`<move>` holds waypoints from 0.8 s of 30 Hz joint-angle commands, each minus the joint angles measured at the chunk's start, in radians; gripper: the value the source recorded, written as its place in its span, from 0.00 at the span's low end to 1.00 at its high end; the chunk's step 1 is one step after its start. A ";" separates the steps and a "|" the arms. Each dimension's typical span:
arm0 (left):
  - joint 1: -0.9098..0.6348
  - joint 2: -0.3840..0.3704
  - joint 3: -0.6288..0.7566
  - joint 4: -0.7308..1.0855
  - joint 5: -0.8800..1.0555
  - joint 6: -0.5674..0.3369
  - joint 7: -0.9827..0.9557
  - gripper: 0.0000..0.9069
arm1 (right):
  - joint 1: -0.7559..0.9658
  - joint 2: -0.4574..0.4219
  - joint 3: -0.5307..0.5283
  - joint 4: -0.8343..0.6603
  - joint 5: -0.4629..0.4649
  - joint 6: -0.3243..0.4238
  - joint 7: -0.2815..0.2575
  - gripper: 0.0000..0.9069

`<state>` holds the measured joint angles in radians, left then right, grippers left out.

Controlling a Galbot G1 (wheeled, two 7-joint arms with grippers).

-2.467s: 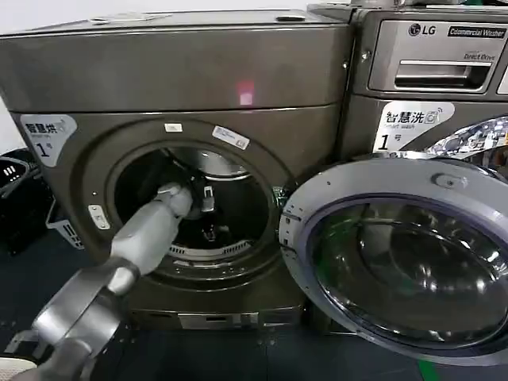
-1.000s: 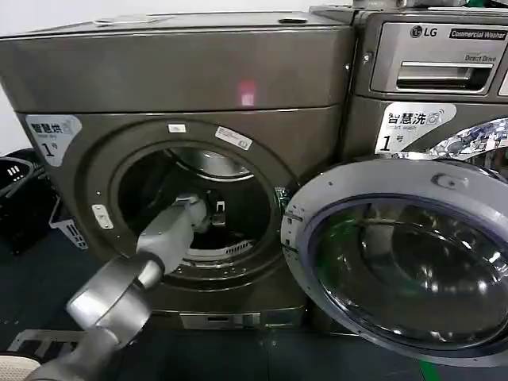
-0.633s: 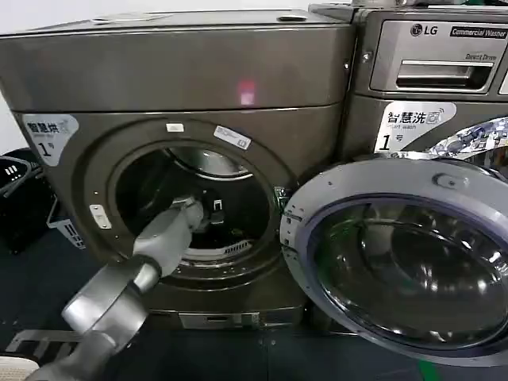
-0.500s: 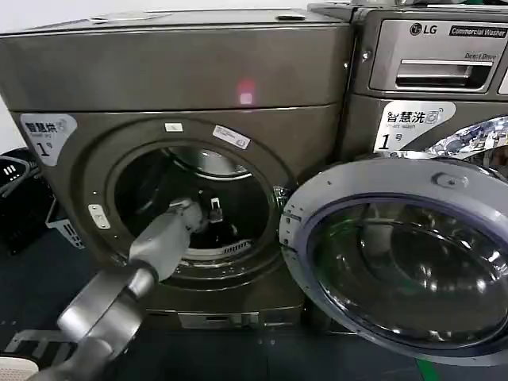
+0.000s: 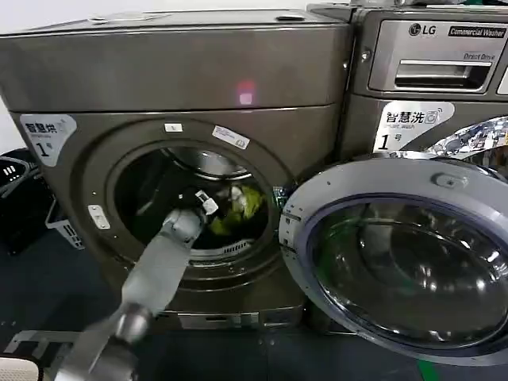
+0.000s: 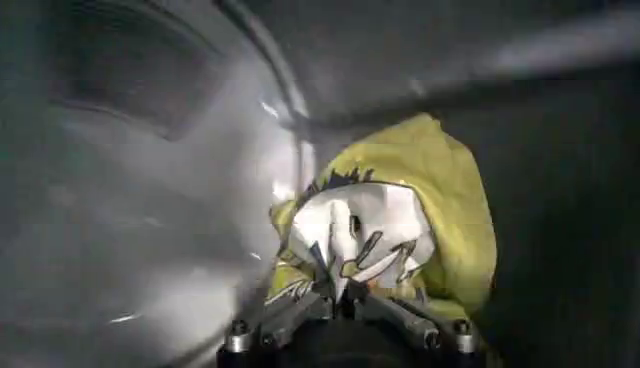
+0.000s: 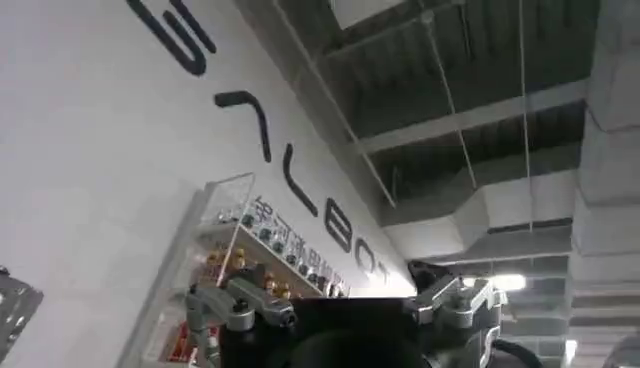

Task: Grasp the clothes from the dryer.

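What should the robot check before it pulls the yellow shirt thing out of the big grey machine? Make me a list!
1. Round glass door of the bronze-grey front-loading dryer swung open: ok.
2. Left hand inside the porthole, at the soft yellow-green cloth: ok.
3. Left hand closed on the cloth: ok, the wrist view shows white and yellow fabric bunched where its fingers meet.
4. Whole cloth gathered: not ok, most of it hangs loose beyond the hand.
5. Cloth free of the drum wall: cannot tell.
6. Right hand out of the way, pointing up at the ceiling: ok.
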<state>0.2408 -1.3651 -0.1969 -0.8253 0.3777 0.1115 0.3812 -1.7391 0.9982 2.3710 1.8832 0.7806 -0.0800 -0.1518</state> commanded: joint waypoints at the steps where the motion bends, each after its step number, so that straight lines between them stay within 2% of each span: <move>1: 0.287 -0.050 -0.284 -0.434 -0.222 -0.047 -0.387 0.00 | 0.006 -0.005 -0.011 -0.007 -0.033 0.053 0.010 1.00; 5: 0.394 -0.087 -0.345 -0.546 -0.253 -0.113 -0.498 0.00 | 0.008 -0.006 -0.009 -0.012 -0.026 0.071 0.016 1.00; 8: 0.443 -0.101 -0.349 -0.625 -0.317 -0.110 -0.546 0.00 | 0.008 -0.009 0.001 -0.008 -0.001 0.066 0.021 1.00; 14: 0.504 -0.115 -0.335 -0.680 -0.299 -0.163 -0.548 0.00 | 0.005 -0.007 0.008 -0.010 0.040 0.079 0.030 1.00; 24: 0.513 -0.110 -0.309 -0.698 -0.278 -0.139 -0.518 0.00 | 0.006 -0.007 0.007 -0.011 0.040 0.081 0.030 1.00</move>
<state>0.7040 -1.4674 -0.4912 -1.4555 0.1175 -0.0136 -0.1041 -1.7339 0.9930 2.3774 1.8692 0.8090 -0.0053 -0.1252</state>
